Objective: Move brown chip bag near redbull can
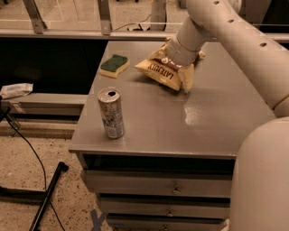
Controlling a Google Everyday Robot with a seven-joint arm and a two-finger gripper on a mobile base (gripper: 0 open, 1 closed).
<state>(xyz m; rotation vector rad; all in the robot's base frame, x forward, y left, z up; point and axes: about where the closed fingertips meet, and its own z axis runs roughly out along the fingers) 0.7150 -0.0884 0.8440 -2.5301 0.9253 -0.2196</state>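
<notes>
Now, gripper (179, 67) sits low over brown chip bag (159, 72) at far middle of table (212, 126); arm (226, 27) reaches in from far right. Whether it has hold of bag: cannot tell, wrist covers contact. Bag seemingly lies flat on tabletop, lettered end pointing near-left. Redbull can (111, 113) upright by near left edge, well apart from bag. Sponge (114, 64) at far left, near bag, not touching.

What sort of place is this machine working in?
Likely a lab or office test area: a drawer cabinet, cables on the speckled floor, a glass partition behind. The gripper is at the chip bag on the cabinet's far side.
</notes>
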